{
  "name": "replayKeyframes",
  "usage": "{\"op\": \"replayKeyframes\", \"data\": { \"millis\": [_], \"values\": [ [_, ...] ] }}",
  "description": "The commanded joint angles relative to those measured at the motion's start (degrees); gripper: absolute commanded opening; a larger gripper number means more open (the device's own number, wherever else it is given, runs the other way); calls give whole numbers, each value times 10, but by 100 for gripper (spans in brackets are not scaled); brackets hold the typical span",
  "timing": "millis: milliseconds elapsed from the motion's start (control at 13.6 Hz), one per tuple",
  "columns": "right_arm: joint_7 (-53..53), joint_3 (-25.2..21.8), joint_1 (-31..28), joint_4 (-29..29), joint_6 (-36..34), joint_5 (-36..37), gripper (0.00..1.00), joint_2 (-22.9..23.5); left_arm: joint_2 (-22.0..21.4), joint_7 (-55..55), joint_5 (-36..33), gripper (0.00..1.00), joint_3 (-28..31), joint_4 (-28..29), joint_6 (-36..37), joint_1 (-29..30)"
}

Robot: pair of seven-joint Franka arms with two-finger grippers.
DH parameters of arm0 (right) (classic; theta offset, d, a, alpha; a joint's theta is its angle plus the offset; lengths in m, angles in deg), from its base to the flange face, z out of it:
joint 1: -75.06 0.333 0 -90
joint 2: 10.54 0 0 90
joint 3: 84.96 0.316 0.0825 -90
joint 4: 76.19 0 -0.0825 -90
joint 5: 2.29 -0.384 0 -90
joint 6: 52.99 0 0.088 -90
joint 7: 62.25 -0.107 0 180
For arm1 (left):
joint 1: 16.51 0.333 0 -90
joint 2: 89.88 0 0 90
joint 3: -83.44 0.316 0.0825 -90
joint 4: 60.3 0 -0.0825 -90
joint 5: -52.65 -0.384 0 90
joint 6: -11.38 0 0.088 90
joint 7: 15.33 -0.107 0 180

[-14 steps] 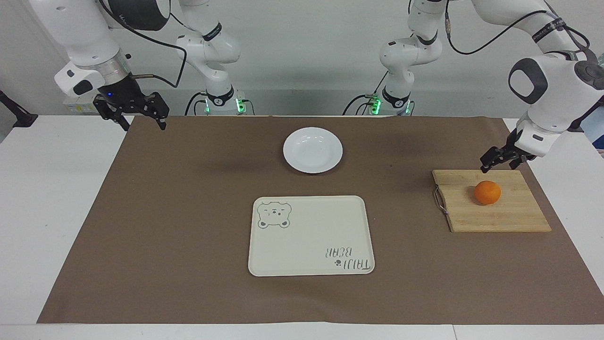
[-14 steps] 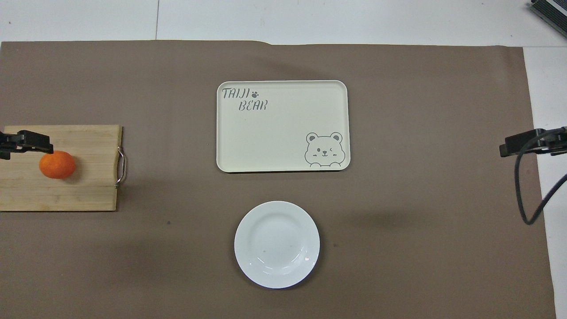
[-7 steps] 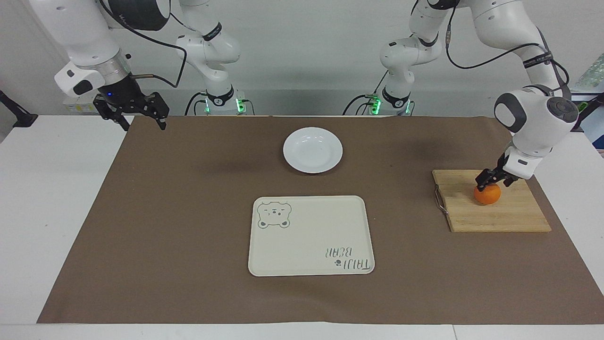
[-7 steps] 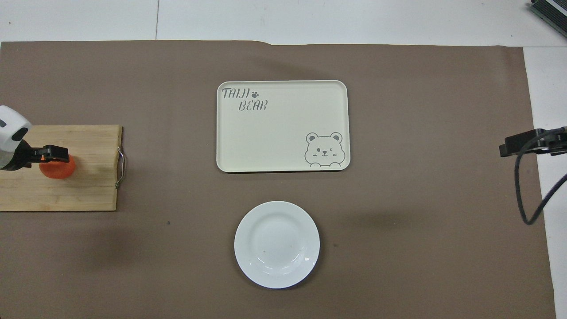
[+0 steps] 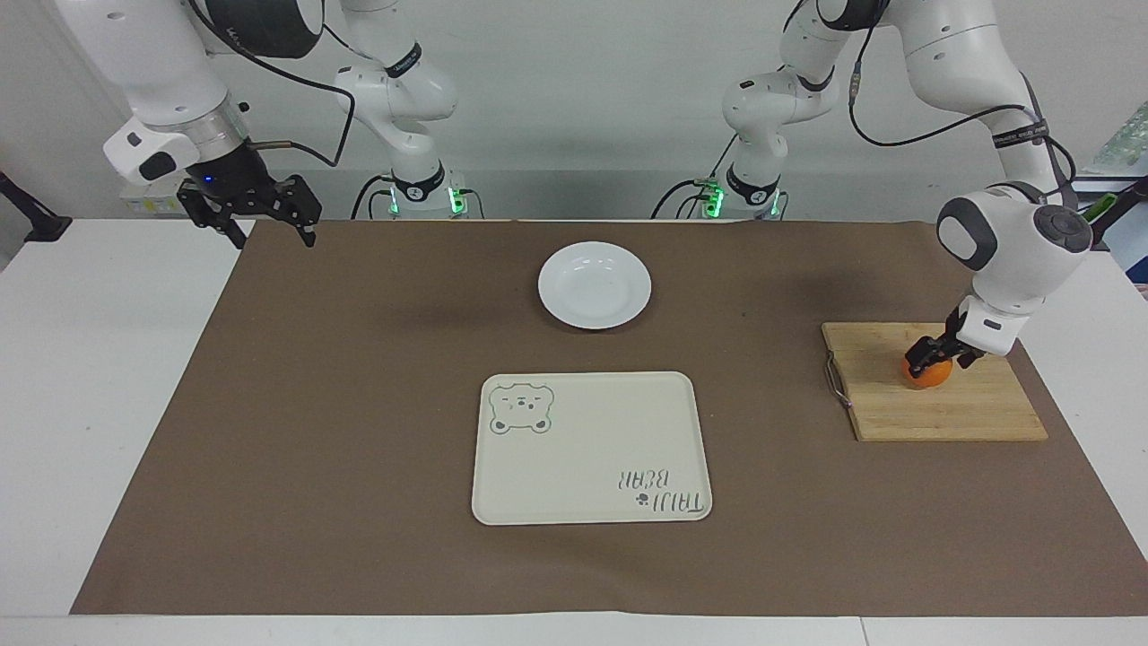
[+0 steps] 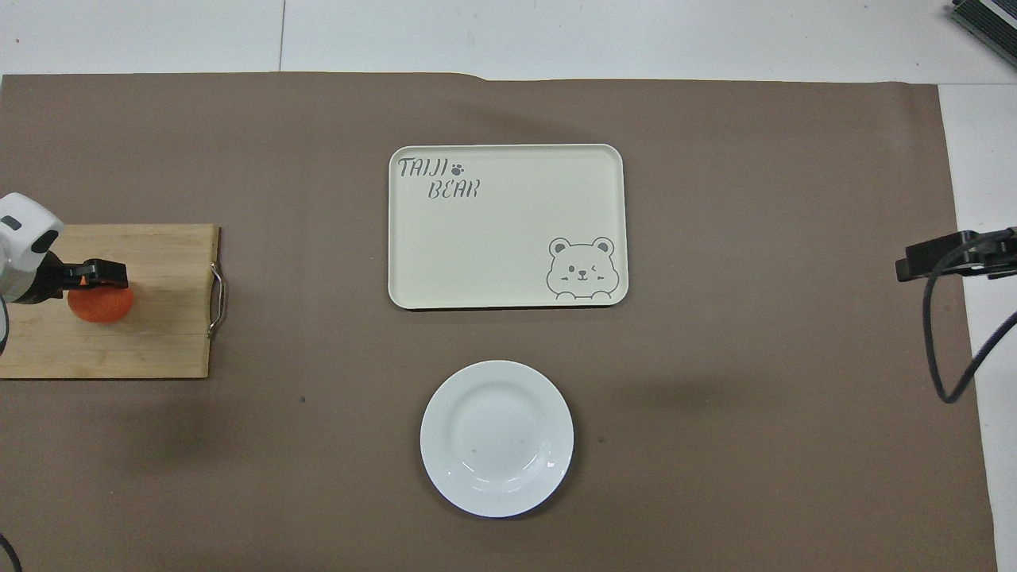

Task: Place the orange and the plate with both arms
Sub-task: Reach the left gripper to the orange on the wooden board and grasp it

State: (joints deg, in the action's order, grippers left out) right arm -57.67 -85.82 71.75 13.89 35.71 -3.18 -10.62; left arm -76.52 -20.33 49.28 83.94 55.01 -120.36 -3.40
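Observation:
The orange (image 5: pixel 929 378) sits on a wooden cutting board (image 5: pixel 951 414) at the left arm's end of the table. My left gripper (image 5: pixel 938 359) is down on the orange, open, with its fingers astride it. In the overhead view one black finger (image 6: pixel 99 272) lies across the orange (image 6: pixel 100 307). The white plate (image 5: pixel 595 285) lies empty on the brown mat, nearer to the robots than the tray; it also shows in the overhead view (image 6: pixel 496 438). My right gripper (image 5: pixel 273 235) waits open and empty, raised over the mat's edge at the right arm's end.
A cream tray with a bear drawing (image 5: pixel 592 449) lies empty mid-table, farther from the robots than the plate. The cutting board has a metal handle (image 5: pixel 835 381) on its side toward the tray. A brown mat (image 5: pixel 359 404) covers the table.
My left gripper has moved from over the board's edge to above the orange and come down around it. The orange, the plate and the right arm have not moved.

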Motion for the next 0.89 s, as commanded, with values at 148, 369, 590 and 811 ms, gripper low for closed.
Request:
{"op": "replayKeyframes", "data": {
  "millis": [148, 369, 590, 811],
  "values": [
    [13, 3, -4, 7, 1, 2, 100, -7, -8, 1, -12, 100, -6, 18, 1, 9],
    [13, 3, -4, 7, 1, 1, 100, -7, -10, -2, -12, 91, -4, 20, 3, 9],
    [13, 3, -4, 6, 1, 1, 100, -7, -11, -4, -12, 37, -6, 13, 38, 8],
    [13, 3, -4, 6, 1, 1, 100, -7, -12, -26, -12, 2, -6, -4, 55, 8]
  ]
}}
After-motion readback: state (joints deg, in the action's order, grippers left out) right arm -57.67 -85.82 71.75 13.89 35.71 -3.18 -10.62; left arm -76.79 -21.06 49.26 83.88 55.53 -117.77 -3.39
